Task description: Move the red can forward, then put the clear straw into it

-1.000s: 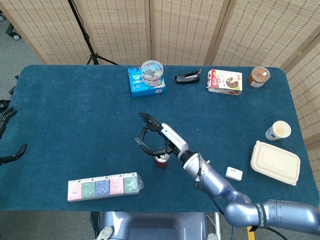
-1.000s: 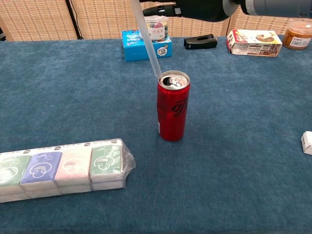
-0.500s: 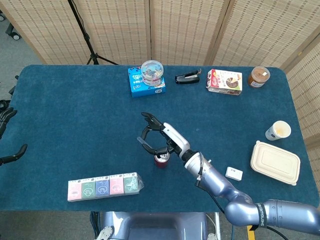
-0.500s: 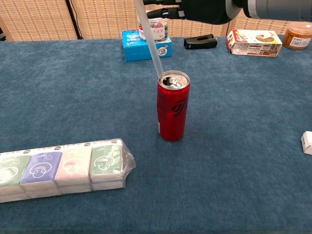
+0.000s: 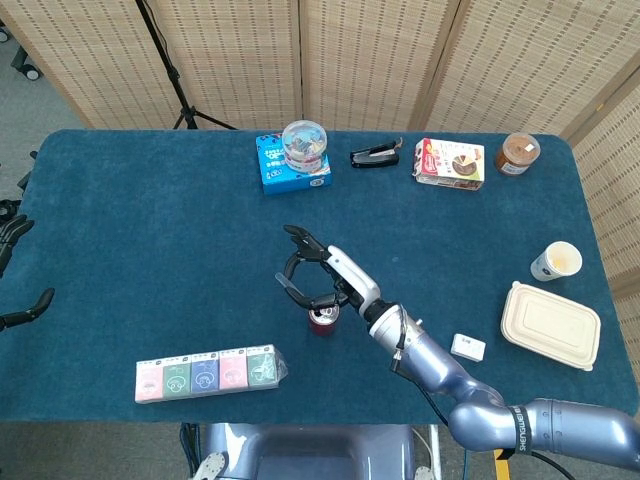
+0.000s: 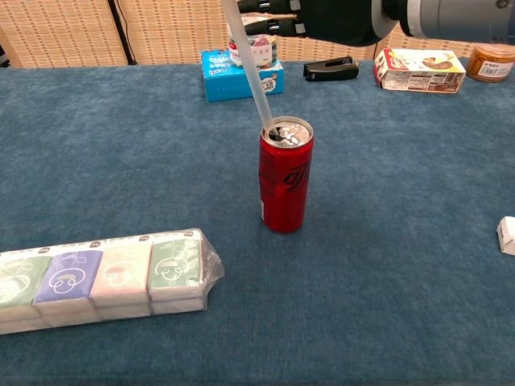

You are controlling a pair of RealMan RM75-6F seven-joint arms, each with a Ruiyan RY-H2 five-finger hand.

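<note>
Fingers, head view: my right hand (image 5: 318,277) hangs over the tall red drink can (image 5: 323,320), fingers curled round toward each other above its top; whether they pinch anything I cannot tell here.
Left hand, head view: my left hand (image 5: 12,262) sits at the table's 9 o'clock edge, fingers apart, holding nothing.
Can, head view: upright near the middle of the dark blue cloth-covered table (image 5: 130,240), with the row of pastel tissue packs (image 5: 205,373) at its 8 o'clock.
Fingers, chest view: my right hand (image 6: 306,11) is at the top edge, holding the clear plastic straw (image 6: 251,71).
Straw, chest view: tilted, upper end toward 11 o'clock, lower tip at the can's (image 6: 285,186) opening.
Behind, chest view: a blue box (image 6: 241,80) at the can's 11 o'clock and a black stapler (image 6: 331,70) at 1 o'clock, both well apart from it.
</note>
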